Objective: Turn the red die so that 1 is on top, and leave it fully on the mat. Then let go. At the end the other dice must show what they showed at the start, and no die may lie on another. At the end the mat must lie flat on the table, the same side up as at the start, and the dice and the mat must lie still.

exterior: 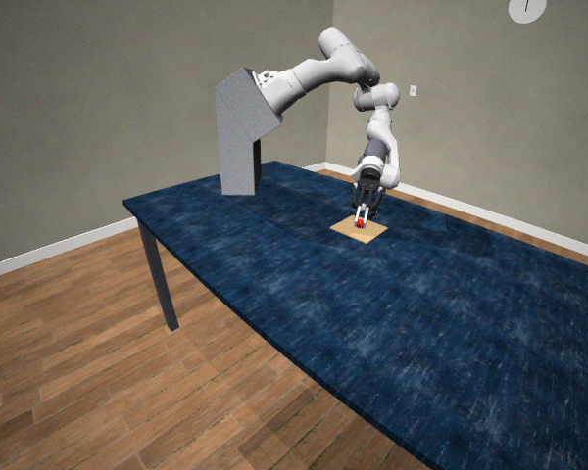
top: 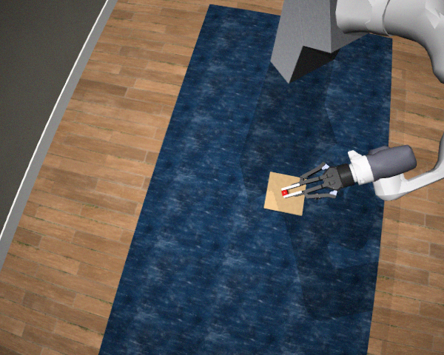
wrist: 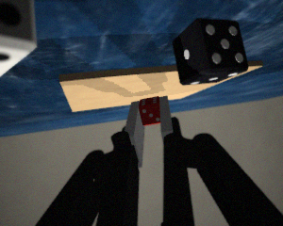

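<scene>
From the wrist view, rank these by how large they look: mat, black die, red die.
1. Mat
2. Black die
3. Red die

Apparent size only.

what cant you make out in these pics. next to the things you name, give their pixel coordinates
- red die (top: 284, 192) (exterior: 360, 222) (wrist: 150, 111): in the top view, its upward face is too small to read
- white die (wrist: 9, 38): cut off by the wrist view's corner
- black die (wrist: 222, 49): its far faces are turned away in the wrist view
- wall clock (exterior: 526, 9): cut off by the exterior view's top edge
</scene>
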Robot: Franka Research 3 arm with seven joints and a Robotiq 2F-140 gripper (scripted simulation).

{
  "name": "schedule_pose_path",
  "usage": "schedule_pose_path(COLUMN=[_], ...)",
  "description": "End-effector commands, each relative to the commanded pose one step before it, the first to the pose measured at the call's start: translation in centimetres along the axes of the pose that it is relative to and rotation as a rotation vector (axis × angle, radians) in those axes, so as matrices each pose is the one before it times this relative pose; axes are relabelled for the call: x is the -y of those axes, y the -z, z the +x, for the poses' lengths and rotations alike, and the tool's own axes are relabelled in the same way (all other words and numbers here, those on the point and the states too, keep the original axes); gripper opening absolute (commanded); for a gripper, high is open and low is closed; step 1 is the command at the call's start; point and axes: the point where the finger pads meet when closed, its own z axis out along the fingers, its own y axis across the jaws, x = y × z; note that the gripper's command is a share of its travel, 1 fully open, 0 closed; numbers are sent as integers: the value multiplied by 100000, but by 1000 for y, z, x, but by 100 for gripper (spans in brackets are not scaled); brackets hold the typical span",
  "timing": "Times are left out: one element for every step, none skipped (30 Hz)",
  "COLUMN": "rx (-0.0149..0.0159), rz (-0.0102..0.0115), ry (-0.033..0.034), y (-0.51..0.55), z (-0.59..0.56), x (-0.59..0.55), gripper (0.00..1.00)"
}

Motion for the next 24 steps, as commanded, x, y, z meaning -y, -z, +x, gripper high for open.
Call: schedule_pose_path(rx=[342,0,0,0,0,0,0,0,0,0,0,0,0,0,0,0,0,0,0,0,0,0,0,0], rz=[42,0,0,0,0,0,0,0,0,0,0,0,0,0,0,0,0,0,0,0,0,0,0,0], ry=[-640,0,0,0,0,0,0,0,0,0,0,0,0,0,0,0,0,0,0,0,0,0,0,0], y=[-26,0,0,0,0,0,0,0,0,0,0,0,0,0,0,0,0,0,0,0,0,0,0,0], z=[-81,0,0,0,0,0,0,0,0,0,0,0,0,0,0,0,0,0,0,0,0,0,0,0], x=[95,0,0,0,0,0,0,0,0,0,0,0,0,0,0,0,0,0,0,0,0,0,0,0], gripper=[9,9,9,9,9,9,9,9,9,9,9,9,9,9,9,12,12,12,14,14,14,17,17,17])
